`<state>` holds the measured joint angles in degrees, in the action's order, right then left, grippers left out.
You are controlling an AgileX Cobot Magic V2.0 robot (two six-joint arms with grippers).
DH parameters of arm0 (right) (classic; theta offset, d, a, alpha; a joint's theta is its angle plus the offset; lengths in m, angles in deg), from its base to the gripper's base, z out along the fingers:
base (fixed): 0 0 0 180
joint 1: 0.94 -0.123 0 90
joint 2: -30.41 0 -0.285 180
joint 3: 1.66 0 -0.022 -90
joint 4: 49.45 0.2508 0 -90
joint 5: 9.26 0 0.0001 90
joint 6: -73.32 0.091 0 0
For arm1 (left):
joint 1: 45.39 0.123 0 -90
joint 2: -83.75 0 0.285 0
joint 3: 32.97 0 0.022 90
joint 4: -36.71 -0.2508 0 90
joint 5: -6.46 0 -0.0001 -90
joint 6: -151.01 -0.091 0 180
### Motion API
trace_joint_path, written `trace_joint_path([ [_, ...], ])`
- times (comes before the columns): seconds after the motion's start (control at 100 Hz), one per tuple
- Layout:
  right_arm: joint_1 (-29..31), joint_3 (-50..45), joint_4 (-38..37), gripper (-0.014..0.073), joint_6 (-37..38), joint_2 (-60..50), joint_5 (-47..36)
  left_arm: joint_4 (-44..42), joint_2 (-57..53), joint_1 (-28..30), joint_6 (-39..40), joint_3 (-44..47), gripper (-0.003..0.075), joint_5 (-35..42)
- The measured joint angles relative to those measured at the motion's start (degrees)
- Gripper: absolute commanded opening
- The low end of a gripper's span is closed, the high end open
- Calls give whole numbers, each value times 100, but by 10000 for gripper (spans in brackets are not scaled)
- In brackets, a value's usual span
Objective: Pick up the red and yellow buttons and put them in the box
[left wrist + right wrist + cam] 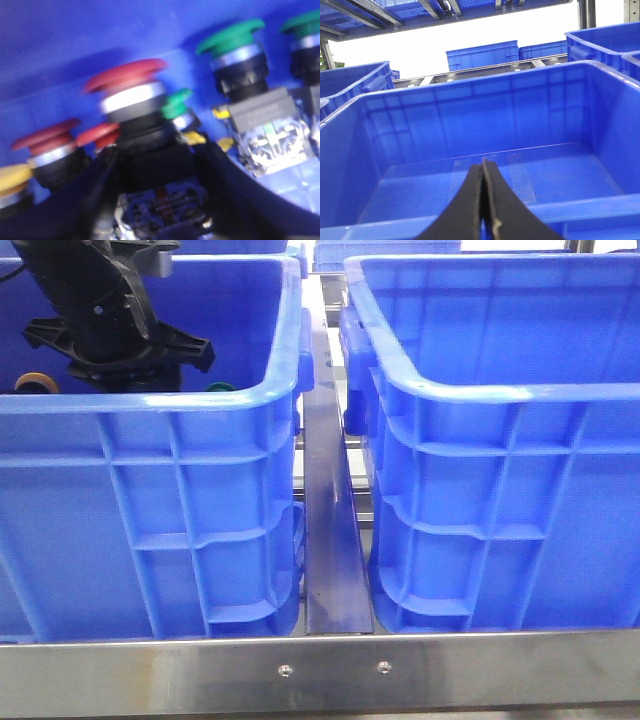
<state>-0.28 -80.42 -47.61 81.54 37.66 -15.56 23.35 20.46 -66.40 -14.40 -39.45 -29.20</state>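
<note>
Presently the left gripper (160,200) is down inside the left crate (200,410), its dark fingers (100,195) clamped on the black body of a red button (127,80). Just beside that grip sit two more red caps (47,134) and a yellow button (12,177); green buttons (232,37) stand a little further out. The right gripper (483,210) hangs in front of the right crate (470,105), fingers pressed together, holding nothing.
</note>
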Motion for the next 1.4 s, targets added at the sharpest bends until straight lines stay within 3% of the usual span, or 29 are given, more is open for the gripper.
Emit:
trace_joint_path([
  [0.28, 0, 0, 0, -69, 0, 0, 0, 0, -347, -50, 0, 12, -20, -610],
  [0.51, 0, 0, 0, -69, 0, 0, 0, 0, -1380, -463, 0, 561, -20, -808],
  [0.78, 0, 0, 0, -69, 0, 0, 0, 22, -3107, -1572, 0, 1543, -20, -870],
  [1.01, 0, 0, 0, -69, 0, 0, -60, 22, -4255, -2825, 0, 1643, -20, -886],
  [1.28, 0, 0, 0, -69, 66, 0, -483, 32, -4412, -4059, -143, 1643, -20, -718],
  [1.4, 0, 377, 0, -69, 337, 0, 69, 32, -4283, -4298, -259, 1643, -20, -499],
])
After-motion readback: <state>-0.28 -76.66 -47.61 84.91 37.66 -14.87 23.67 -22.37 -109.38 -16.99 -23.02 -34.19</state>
